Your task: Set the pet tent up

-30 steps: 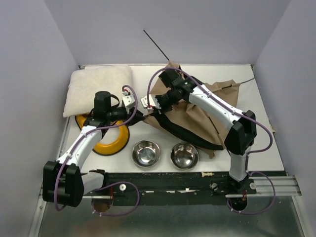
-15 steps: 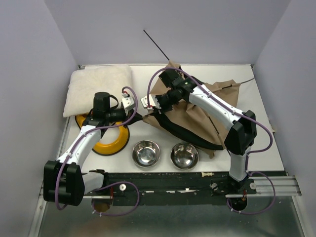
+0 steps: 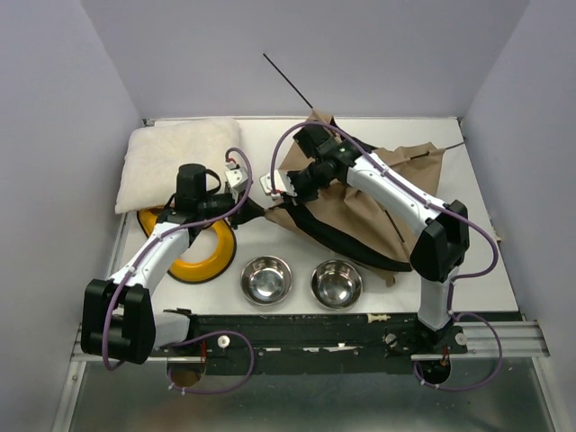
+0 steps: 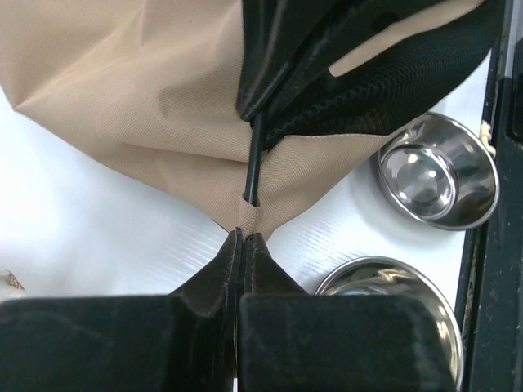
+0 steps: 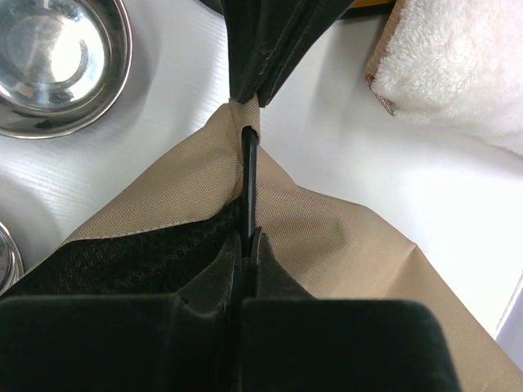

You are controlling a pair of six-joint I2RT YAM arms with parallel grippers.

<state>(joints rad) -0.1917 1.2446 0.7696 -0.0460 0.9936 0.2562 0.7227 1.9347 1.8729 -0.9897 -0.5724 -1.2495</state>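
The pet tent (image 3: 360, 211) is lying slack and unraised on the right half of the table (image 3: 477, 243). Its tan fabric is spreading from the far middle towards the right edge, and a spare pole end (image 3: 288, 79) is poking up beyond the far side. The work is happening at the tent's left corner, where the corner pole (image 4: 254, 155) is running out of the black trim and entering a small hole in the tan cloth. The left claw (image 4: 243, 238) is pinching the very tip of that corner, its fingers pressed together on the fabric. The right claw (image 5: 248, 237) is facing it from the far right, clamped on the corner pole just short of the hole. The step in hand appears to be seating this pole end in its corner pocket. The next move is likely calling for the left claw to hold the corner taut while the right claw is driving the pole along its own line, deeper into the cloth, so the pole bows and lifts the fabric. Any sideways push is risking the thin pole slipping out of the hole. Near the tent, two steel bowls (image 3: 266, 279) are sitting side by side. To the left, a yellow ring (image 3: 202, 256) is lying under the left arm, with the cream cushion (image 3: 180, 162) in the far left corner.
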